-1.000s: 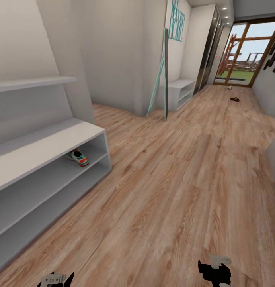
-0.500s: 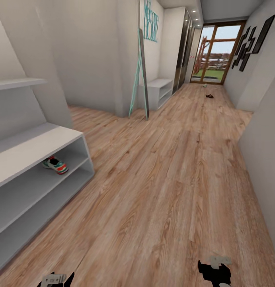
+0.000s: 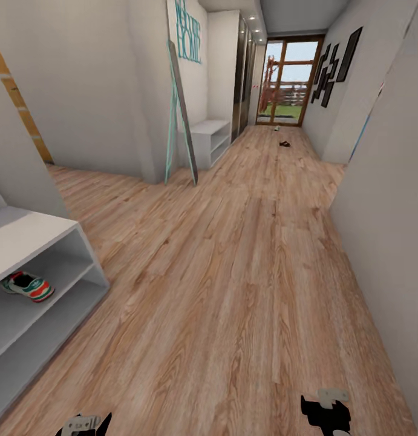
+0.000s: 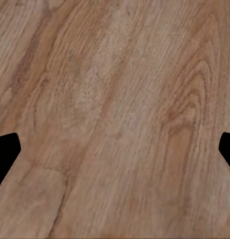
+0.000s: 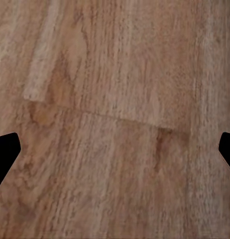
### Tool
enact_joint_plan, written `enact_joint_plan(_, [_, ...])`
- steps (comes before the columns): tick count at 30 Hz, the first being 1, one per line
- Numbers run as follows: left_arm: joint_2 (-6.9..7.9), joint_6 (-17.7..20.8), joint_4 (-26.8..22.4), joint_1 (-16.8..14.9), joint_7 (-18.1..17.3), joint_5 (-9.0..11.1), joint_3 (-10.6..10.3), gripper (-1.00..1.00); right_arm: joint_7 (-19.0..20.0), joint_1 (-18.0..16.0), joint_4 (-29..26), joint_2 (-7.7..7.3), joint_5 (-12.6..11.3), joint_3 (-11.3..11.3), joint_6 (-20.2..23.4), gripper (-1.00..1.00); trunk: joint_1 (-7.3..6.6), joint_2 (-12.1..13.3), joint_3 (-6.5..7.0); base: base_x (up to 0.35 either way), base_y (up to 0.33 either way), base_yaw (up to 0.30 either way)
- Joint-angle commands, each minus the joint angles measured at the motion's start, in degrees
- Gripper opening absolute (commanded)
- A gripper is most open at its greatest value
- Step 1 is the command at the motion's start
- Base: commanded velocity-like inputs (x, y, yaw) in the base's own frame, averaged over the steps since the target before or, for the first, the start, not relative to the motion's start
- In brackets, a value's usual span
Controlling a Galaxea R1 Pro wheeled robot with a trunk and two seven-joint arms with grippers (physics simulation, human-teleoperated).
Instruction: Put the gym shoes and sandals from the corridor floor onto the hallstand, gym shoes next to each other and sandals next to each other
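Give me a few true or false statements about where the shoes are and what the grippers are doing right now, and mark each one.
1. One gym shoe lies inside the hallstand, on its upper open tier. True.
2. Both gym shoes sit side by side on the rack. False: just one can be seen there.
3. The left gripper is shut on a sandal. False: its fingers stand wide apart with bare corridor floor between them.
4. A small dark item lies on the floor far down the corridor, near the glass door. True; it is too small to tell what it is.
5. The right gripper is open and empty. True.
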Motion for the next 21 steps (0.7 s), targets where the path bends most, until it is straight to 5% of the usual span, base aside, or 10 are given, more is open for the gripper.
enact_joint_plan(1, [0.0, 0.1, 0.0, 0.0, 0.1, 0.4, 0.3, 1.0, -0.2, -0.1, 0.1, 0.02, 0.6, -0.4, -0.2, 1.0, 0.03, 0.0, -0.05, 0.338, 0.0, -0.3])
enact_joint_plan(7, [-0.04, 0.1, 0.0, 0.0, 3.2, 0.4, 0.2, 1.0, -0.2, -0.1, 0.1, 0.08, 0.6, -0.4, -0.2, 1.0, 0.03, 0.0, -0.05, 0.338, 0.0, -0.3])
enact_joint_plan(21, [-0.05, 0.0, 0.0, 0.0, 4.2, 0.5, 0.2, 1.0, -0.2, -0.1, 0.1, 0.13, 0.6, -0.4, -0.2, 1.0, 0.03, 0.0, -0.05, 0.339, 0.0, -0.29])
